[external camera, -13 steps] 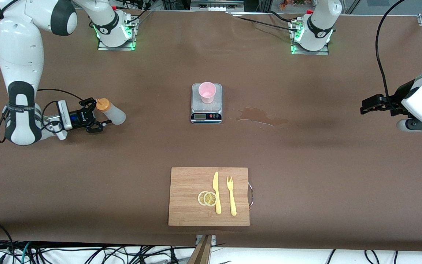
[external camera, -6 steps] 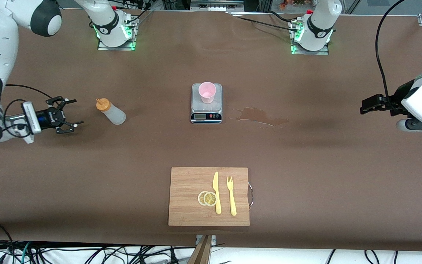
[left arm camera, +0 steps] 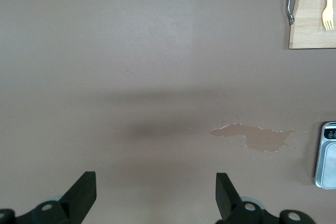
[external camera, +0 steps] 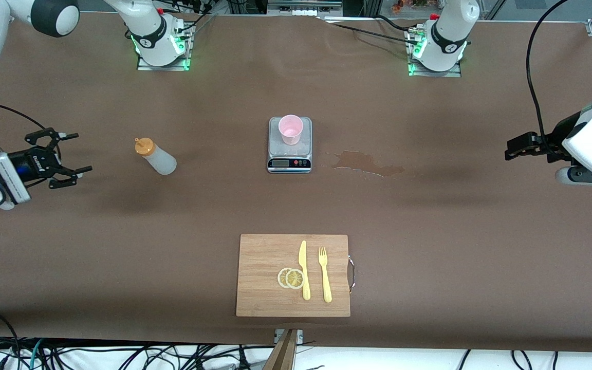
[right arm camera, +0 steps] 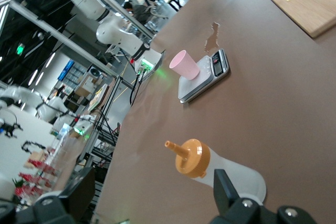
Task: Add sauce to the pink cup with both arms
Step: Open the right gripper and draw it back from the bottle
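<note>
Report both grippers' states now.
Left gripper: open, holding nothing.
Right gripper: open, holding nothing.

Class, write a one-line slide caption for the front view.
Open right gripper beside standing sauce bottle; pink cup on scale.

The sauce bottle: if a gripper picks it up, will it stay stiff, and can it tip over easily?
The sauce bottle looks like soft translucent plastic, so it probably gives under a squeeze and could push sauce out of the orange nozzle. It stands upright on a narrow base and is tall for its width, so a sideways push may tip it. Being round, it would likely roll once down.
</note>
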### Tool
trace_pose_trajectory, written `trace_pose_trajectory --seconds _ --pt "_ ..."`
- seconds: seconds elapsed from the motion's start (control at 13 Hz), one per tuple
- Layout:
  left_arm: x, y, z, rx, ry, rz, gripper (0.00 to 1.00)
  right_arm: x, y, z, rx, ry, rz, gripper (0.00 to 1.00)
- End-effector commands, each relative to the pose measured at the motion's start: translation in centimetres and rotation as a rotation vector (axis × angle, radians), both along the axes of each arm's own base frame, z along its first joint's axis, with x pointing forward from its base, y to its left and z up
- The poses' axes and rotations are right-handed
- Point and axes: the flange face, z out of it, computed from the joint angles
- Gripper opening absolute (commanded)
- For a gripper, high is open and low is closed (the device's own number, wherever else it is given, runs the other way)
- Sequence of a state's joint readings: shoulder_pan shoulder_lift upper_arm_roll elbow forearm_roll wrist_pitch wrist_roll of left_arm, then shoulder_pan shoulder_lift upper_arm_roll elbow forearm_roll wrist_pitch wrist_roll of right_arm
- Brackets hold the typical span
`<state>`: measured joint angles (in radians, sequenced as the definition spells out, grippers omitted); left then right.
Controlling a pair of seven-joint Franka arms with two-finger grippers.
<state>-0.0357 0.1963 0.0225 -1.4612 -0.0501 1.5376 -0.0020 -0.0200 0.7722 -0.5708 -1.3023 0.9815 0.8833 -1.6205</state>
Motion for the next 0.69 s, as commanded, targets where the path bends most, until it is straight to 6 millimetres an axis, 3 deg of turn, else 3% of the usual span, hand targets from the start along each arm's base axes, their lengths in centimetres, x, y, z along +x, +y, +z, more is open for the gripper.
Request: trace_pose_trajectory --seconds 0.0,0.15,0.31,0.46,0.62 --pt "0.3 0.1 0.4 0.004 0.002 -0.015 1.0 1.3 0.1 5.3 -0.142 0.121 -0.082 1.0" --pt "0.3 0.2 0.3 0.005 0.004 -0.013 1.0 2.2 1.1 9.4 -0.281 0.198 -0.154 1.0" --pt "0.3 0.4 0.3 0.004 0.004 -0.01 1.0 2.6 1.7 12.3 -0.436 0.254 -0.201 1.0" --pt "0.3 0.5 0.3 0.006 0.004 -0.01 1.0 1.7 4.0 17.0 -0.705 0.241 -0.246 1.0" --pt "0.3 0.3 0.3 0.004 0.004 -0.013 1.0 -0.2 6.7 19.8 -0.902 0.205 -0.272 1.0"
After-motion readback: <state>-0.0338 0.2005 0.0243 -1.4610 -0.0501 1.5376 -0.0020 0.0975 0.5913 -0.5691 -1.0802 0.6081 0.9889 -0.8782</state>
